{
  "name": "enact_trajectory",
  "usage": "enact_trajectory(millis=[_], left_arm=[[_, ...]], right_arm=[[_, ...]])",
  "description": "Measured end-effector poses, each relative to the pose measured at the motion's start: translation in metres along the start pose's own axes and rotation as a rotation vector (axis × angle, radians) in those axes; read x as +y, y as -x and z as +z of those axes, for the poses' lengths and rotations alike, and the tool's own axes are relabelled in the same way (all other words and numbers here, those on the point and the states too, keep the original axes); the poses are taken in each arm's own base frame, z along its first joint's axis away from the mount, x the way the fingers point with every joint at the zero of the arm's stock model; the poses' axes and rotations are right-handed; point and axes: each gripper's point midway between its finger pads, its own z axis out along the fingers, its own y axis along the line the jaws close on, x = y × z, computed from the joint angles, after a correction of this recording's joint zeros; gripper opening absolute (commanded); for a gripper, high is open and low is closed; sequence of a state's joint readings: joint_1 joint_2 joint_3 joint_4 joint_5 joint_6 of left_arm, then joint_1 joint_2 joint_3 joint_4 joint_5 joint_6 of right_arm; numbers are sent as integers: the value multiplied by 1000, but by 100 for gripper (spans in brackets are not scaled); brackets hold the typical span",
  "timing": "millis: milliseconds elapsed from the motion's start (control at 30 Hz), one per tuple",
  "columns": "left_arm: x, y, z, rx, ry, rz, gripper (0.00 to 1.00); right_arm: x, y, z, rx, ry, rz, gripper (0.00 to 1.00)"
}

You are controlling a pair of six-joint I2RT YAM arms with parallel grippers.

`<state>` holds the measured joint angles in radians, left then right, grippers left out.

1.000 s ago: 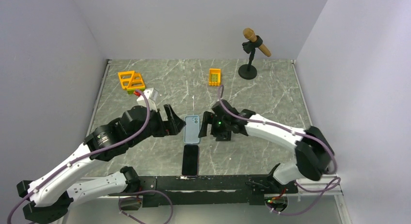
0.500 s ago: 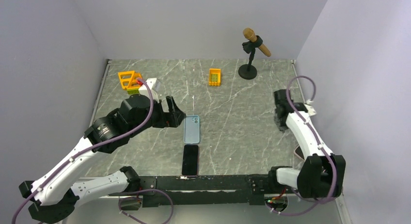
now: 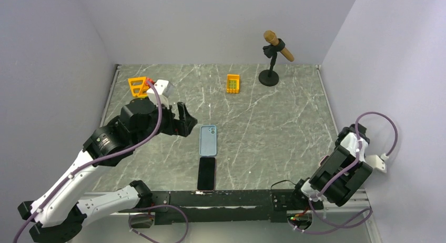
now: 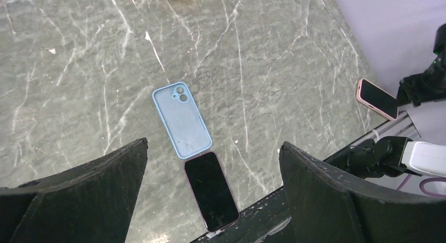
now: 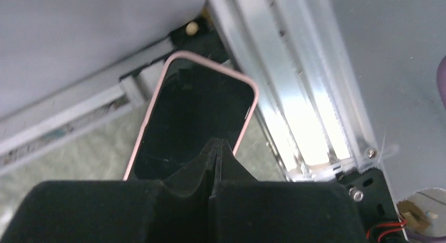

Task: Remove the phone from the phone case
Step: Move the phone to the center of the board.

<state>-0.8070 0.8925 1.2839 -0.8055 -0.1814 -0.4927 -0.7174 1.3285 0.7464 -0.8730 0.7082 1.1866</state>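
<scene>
Top external: blue case point(image 3: 208, 140) flat on desk point(image 3: 263, 122), empty. Phone point(image 3: 206, 173) lies just nearer than case, end to end. Left end effector point(image 3: 186, 121) released, jaws wide, just left of case. Right end effector point(image 5: 215, 148) clenched, grasping nothing, well right of case, pink-rimmed phone point(image 5: 194, 106) beyond its tips.

Looked like a robotics lab test cell. Centred on a grey marble-patterned tabletop point(image 3: 273, 122), boxed in at its left, far and right edges by plain pale lavender wall panels point(image 3: 210, 22). Carried two white-and-black jointed robot arms point(image 3: 73, 180) trailing purple cables point(image 3: 376, 113), bolted to a black metal rail point(image 3: 226, 198) along the tabletop's near edge. Held odd props toward the tabletop's far edge: small orange plastic toy blocks point(image 3: 233, 83) and a brown-headed microphone on a black round-based stand point(image 3: 271, 59).
</scene>
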Motion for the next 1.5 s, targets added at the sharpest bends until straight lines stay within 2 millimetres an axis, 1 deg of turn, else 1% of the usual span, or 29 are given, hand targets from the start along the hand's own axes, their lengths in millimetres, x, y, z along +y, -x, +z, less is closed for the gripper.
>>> enact_trajectory(millis=[100,233,400,533,633,767,967,1500], left_arm=[[5,5,-6,-26,5,19,98],[11,17,-15,-85,13,34,99],[19,26,-19,-122,35,50,99],[23,27,-19,-127,49,67,99],[27,26,-19,-126,61,82,99],[30,24,-21,-129,70,89,99],[33,22,-23,-133,73,98,99],[34,20,-21,-124,76,106,99]], right_arm=[[-12,9,14,-14,-40,50,0],[-20,10,27,-16,-53,65,0],[-22,12,31,-19,-61,87,0],[-25,14,38,-12,-78,115,0],[-31,11,43,-4,-99,140,0],[-39,6,47,20,-111,192,0],[-40,12,53,58,-102,295,0],[-39,18,54,62,-90,255,0]])
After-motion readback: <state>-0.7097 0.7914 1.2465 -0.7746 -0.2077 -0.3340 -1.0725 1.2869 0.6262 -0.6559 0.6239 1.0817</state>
